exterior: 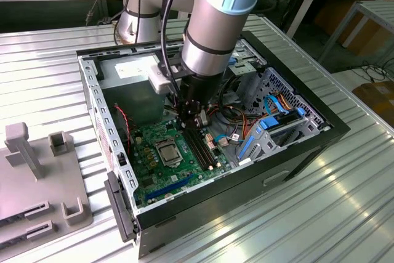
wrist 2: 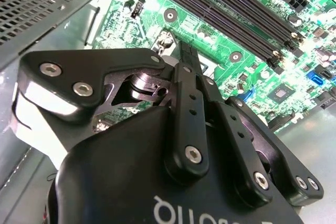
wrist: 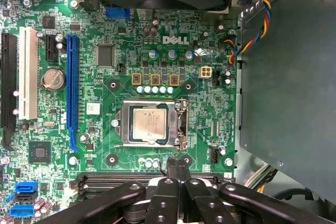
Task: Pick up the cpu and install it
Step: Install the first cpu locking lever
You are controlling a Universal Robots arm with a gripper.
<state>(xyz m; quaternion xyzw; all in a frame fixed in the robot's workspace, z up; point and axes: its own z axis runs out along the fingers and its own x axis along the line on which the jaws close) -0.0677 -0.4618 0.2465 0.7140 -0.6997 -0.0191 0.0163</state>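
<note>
Ribbed metal desk [exterior: 345, 201] carries an open computer case [exterior: 320, 129], lying on its side near the desk's middle, so the board inside faces up for access from above.

Near edge: grey fixture block [exterior: 37, 177] with upright pegs, by the near corner at the exterior view's left. Likely a parts stand; nothing seen on it.

Inside the case: green motherboard [wrist: 157, 51] flat on the floor of the case. The cpu [wrist: 149, 123] lies square inside the metal socket frame [wrist: 180, 124], silver top up, level with the frame. Judged already seated in the socket. Black memory slots [exterior: 200, 149] run just beside the socket.

End effector [wrist: 177, 167]: fingers [wrist: 182, 167] pressed together, holding nothing, tips hovering above the board between the socket and the memory slots, clear of the cpu. Arm [exterior: 212, 29] stands near-vertical over the case, which keeps the approach straight down.

Far side: wooden benches and cabling beyond the desk's far edge.
</note>
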